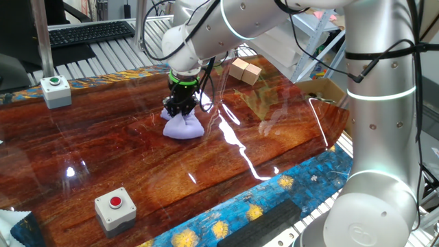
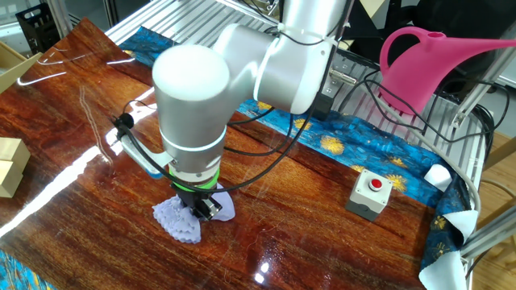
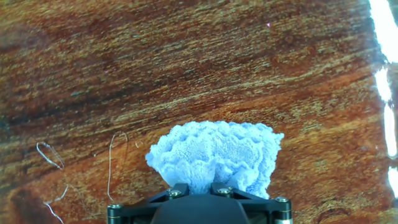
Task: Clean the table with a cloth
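Observation:
The pale lavender cloth (image 1: 182, 126) lies bunched on the glossy reddish-brown table (image 1: 137, 165), left of its middle in one fixed view. My gripper (image 1: 180, 110) points straight down onto it, shut on the top of the wad and pressing it against the wood. From the other side the cloth (image 2: 181, 219) fans out in folds on both sides of the gripper (image 2: 200, 208). In the hand view the cloth (image 3: 214, 155) fills the lower centre, pinched between the two dark fingers (image 3: 177, 191), with bare wood grain all around.
A grey box with a green button (image 1: 55, 90) stands at the back left, one with a red button (image 1: 114, 207) at the front. Tan cardboard boxes (image 1: 245, 71) sit behind the gripper. A pink watering can (image 2: 435, 64) stands off the table's blue flowered edge (image 2: 355, 153).

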